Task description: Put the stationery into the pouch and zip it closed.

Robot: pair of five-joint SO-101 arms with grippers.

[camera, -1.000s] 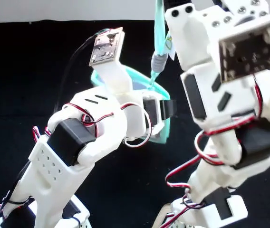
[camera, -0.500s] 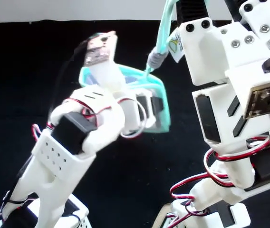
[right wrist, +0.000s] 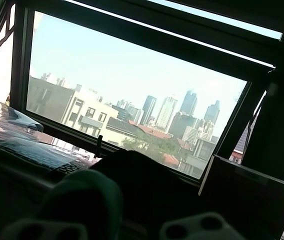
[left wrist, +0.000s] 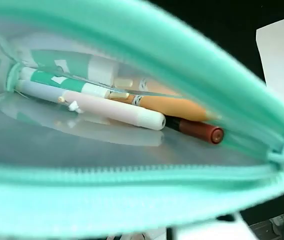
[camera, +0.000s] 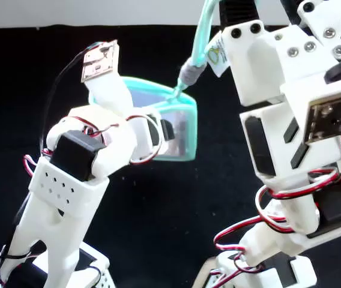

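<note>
Since 1 s ago, the left arm has swung left and carried the pouch (camera: 185, 138) with it. The pouch now sits left of centre; it was nearer the middle. The right arm has gone up and a bit right, so the strap (camera: 202, 33) now runs slanted from the pouch's far right corner to the far edge of the scene.

Left gripper (camera: 169, 128): clamped on the pouch, black jaw flat against the clear wall. The pouch is held on edge with its mouth facing the left wrist camera. It looks clear of the table (camera: 158, 228), but from overhead I can't be sure.

Right gripper (camera: 229, 8): at the far edge, just beside the strap's upper end. Mostly cut off, so I can't tell whether it's open or closed.

Strap: the grey ferrule (camera: 188, 72) is just above the pouch corner. The white tag (camera: 216, 54) hangs beside the strap, next to the right arm.

Inside the pouch (left wrist view), the pens lie side by side against the clear wall:
- white pen (left wrist: 113, 112) in front
- orange pen (left wrist: 177, 106) behind it
- brown-tipped pen (left wrist: 198, 131) sticking out past both
- teal-and-white pen (left wrist: 57, 80) beyond them

Zip (left wrist: 132, 172): open along all the visible length, slider (left wrist: 283, 151) at one end of the mouth.

The right wrist camera faces away from the table, at a window (right wrist: 132, 85) with city buildings.
</note>
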